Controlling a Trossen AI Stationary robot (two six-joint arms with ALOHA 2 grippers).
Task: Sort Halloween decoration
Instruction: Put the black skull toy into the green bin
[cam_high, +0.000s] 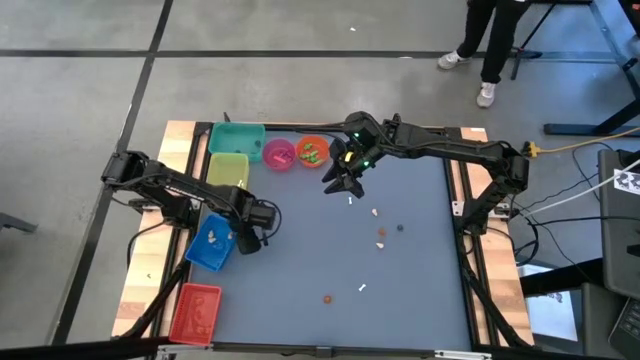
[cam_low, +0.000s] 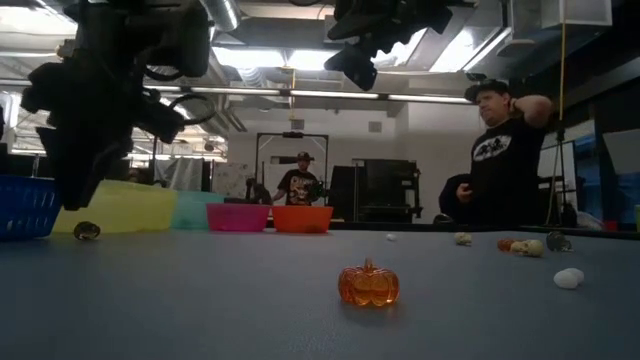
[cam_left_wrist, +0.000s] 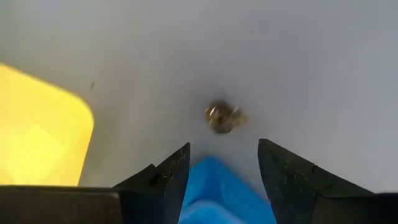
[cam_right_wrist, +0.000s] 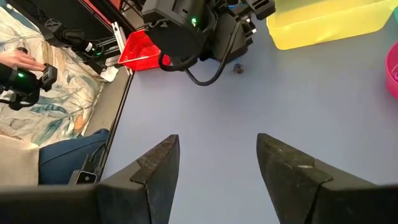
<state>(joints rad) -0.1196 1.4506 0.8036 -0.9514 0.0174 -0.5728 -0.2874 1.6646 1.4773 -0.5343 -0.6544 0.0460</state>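
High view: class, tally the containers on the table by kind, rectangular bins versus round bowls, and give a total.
Rectangular bins: 4 (teal bin, yellow bin, blue bin, red bin)
Round bowls: 2 (pink bowl, orange bowl)
Total: 6

Trinkets (cam_high: 379, 233) on table (cam_high: 300, 290), bins (cam_high: 212, 243) left

Left tool (cam_high: 245, 243) beside blue bin (cam_high: 210, 243) — trinkets (cam_high: 380, 236) scattered mid-table.
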